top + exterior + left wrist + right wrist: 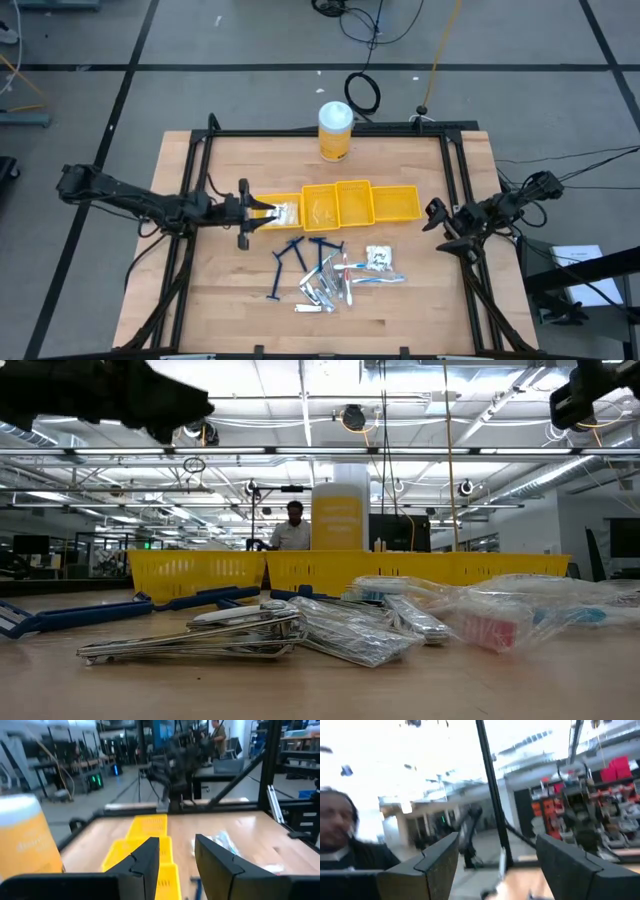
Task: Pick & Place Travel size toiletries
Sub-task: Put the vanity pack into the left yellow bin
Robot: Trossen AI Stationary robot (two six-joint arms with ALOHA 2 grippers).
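Note:
The travel size toiletries lie in a loose pile on the wooden table: dark blue razors (pixel 295 255), silvery nail clippers (pixel 318 292), toothbrushes (pixel 370 278) and a white packet (pixel 379 257). The low view shows the silvery ones (pixel 200 635) and clear-wrapped packets (pixel 500 610) resting flat on the table. My left gripper (pixel 262 210) hovers level at the left end of the row of yellow bins (pixel 345 203), open and holding nothing (pixel 176 842). The leftmost bin holds a whitish item (pixel 285 211). My right gripper (pixel 432 215) hangs open beyond the bins' right end, tilted upward (pixel 497 842).
A tall yellow canister with a white lid (pixel 335 130) stands behind the bins at the table's far edge. A black frame (pixel 320 130) runs around the table. A person (pixel 292 530) stands in the room behind, and another person (pixel 335 830) is close to the right wrist camera.

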